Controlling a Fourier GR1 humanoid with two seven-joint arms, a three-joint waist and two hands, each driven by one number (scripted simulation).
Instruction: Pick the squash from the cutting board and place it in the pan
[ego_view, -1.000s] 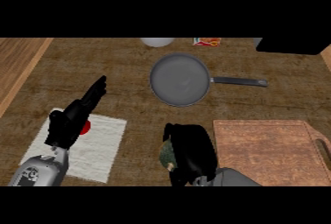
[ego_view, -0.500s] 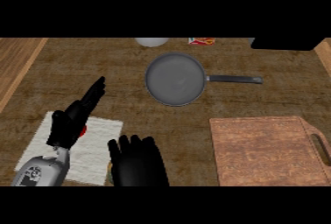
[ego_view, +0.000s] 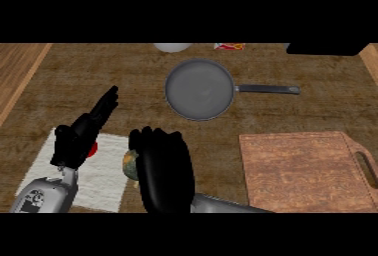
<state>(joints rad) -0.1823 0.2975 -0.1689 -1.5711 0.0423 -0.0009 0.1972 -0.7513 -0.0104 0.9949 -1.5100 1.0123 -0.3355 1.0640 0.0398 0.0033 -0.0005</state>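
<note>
The grey pan (ego_view: 198, 90) lies on the counter at upper centre, its dark handle (ego_view: 269, 89) pointing right. The wooden cutting board (ego_view: 304, 170) at lower right has nothing on it. My right hand (ego_view: 164, 167) hangs left of the board and well below the pan, back towards me. It is curled over the squash (ego_view: 130, 165), of which only a green-yellow sliver shows at the hand's left edge. My left hand (ego_view: 83, 131) rests open at the left, fingers straight and pointing up-right.
A white cloth (ego_view: 100, 175) lies under my left hand, with a small red thing (ego_view: 92, 150) on it. A white bowl (ego_view: 172, 47), a red packet (ego_view: 230, 46) and a black object (ego_view: 325, 48) line the far edge. A wooden strip (ego_view: 18, 75) runs along the left.
My right hand has moved left, away from the cutting board, with the squash, and now sits beside the white cloth. The left hand has stayed put.
</note>
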